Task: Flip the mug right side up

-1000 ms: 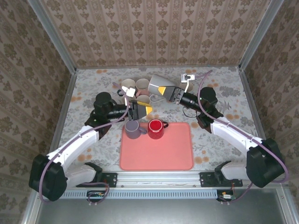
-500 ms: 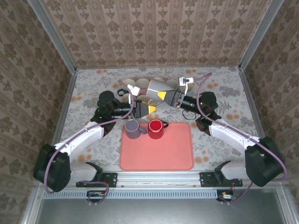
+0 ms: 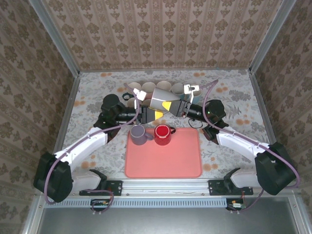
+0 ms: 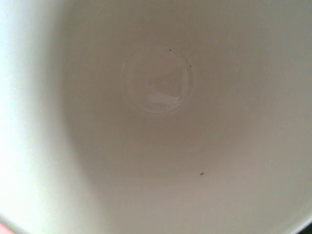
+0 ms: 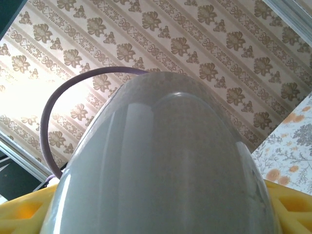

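"Brown patterned wallpaper all round, a floral worktop (image 3: 234, 92), and a red tray (image 3: 180, 156) at the middle of its near edge."

"Where's the grey mug (image 3: 159, 96)?"

"Off the surface, just past the tray's far edge, tipped sideways. The right end effector (image 3: 165, 104) has its yellow fingers (image 5: 22, 210) clamped on its body."

"And the left end effector (image 3: 147, 114)?"

"Right at the mug's mouth, its camera staring into the pale inside. Whether it's closed, I can't tell."

"Anything on the tray?"

"A purple mug (image 3: 138, 132) and a red mug (image 3: 162, 134), mouths down, at its far left corner."

Both arms stretched toward centre; left tool (image 3: 151, 113) just beside right tool (image 3: 167, 104); right jaws wide apart, gripping.
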Robot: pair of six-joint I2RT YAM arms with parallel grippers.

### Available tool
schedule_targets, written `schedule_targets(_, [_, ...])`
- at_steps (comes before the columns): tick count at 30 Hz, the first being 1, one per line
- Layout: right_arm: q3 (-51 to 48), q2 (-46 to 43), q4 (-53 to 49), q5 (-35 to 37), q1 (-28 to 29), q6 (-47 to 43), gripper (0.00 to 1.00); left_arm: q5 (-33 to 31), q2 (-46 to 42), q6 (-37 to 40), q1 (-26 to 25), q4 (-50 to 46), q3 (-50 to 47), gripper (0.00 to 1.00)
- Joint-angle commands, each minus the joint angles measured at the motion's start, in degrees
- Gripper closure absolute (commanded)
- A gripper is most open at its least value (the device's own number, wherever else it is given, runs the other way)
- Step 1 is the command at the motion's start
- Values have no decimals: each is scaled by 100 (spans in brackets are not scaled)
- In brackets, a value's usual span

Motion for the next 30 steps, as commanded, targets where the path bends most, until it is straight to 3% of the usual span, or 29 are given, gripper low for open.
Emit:
schedule_targets(1, [-35,-211,2,-68,109,-41,74,-7,-247,397,-44,-1,205,100])
schedule_targets(2, [1,-271,-260,-46,109,-149,65,-42,-289,486,-45,-146,230,100])
schedule_targets(7, [-17,-994,-1550,434,91,-1150,1,-345,-544,1153,-54,-1273,495,100])
schedule_targets(11, [-141,-1926,-2874,1454,39,-2278,0,-941,-672,1948,-88,-2501,866,100])
schedule_targets(14, [43,-2701,-4581,2592,22,-3265,0,-1568,-548,2626,-217,-3586,1372,100])
schedule_targets(16, [328,-3085,-5692,3305,-4,-3676,0,-2284,-258,3270,-457,-4625,1904,100])
schedule_targets(21, [482,-3802,-6598,4556,-9,-4036,1,-4363,867,4007,-976,-6283,3101,100])
schedule_targets(25, [687,-4075,-7319,4986,-13,-3894,4,-5625,1685,4056,-1309,-6880,3757,100])
schedule_targets(30, [982,-4027,-8050,4818,-10,-4050,4,-6247,2467,4015,-1502,-7157,4222,100])
